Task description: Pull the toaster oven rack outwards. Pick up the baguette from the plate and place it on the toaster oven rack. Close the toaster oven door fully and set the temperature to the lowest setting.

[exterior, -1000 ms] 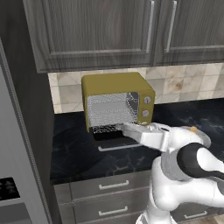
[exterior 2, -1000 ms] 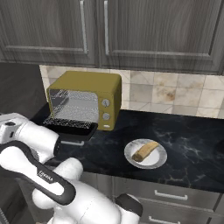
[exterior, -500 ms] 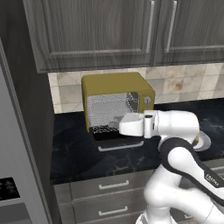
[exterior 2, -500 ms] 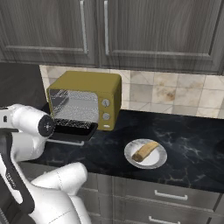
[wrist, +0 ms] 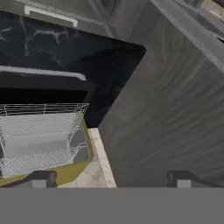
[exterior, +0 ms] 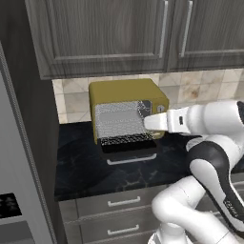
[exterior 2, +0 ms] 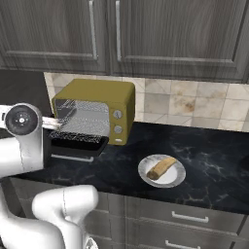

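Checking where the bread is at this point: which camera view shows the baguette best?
The right base view. There the baguette lies in full sight on the plate, on the dark counter to the right of the toaster oven, untouched. The left base view and the hand view look at the open oven and its rack instead.

The oven point(exterior: 127, 114) mouth stands open, its door point(exterior: 128, 148) folded flat onto the table point(exterior 2: 204, 146) in front. The rack point(exterior: 125, 138) juts over the door. Cabinets point(exterior 2: 146, 34) hang low above. The open claw point(exterior: 142, 114) crowds the mouth's right side.
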You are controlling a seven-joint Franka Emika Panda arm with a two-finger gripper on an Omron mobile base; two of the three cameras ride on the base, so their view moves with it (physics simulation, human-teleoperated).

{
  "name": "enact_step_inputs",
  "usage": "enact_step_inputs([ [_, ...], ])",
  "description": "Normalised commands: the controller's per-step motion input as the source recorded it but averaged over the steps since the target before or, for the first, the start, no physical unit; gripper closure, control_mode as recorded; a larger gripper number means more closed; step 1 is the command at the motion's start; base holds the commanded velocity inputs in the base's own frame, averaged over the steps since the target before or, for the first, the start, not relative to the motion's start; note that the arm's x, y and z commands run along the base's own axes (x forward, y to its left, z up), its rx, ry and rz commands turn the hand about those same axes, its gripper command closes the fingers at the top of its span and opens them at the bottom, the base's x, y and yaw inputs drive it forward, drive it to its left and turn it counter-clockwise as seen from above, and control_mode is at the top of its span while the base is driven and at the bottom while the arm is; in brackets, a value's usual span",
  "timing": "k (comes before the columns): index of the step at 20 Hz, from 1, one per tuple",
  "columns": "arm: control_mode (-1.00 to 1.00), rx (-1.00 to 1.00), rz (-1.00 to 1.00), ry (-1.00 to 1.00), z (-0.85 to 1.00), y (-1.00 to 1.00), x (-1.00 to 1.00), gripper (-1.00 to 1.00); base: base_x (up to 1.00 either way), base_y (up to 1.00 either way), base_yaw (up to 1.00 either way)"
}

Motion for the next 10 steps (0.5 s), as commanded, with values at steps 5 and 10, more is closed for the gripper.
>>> enact_step_inputs([
  [5,-1.0,-0.06,-0.68,0.09,-0.1,-0.89,0.0,-1.0,0.0,0.0,0.0],
  [10,-1.0,-0.06,-0.43,0.18,-0.13,-0.9,0.0,-1.0,0.0,0.0,0.0],
])
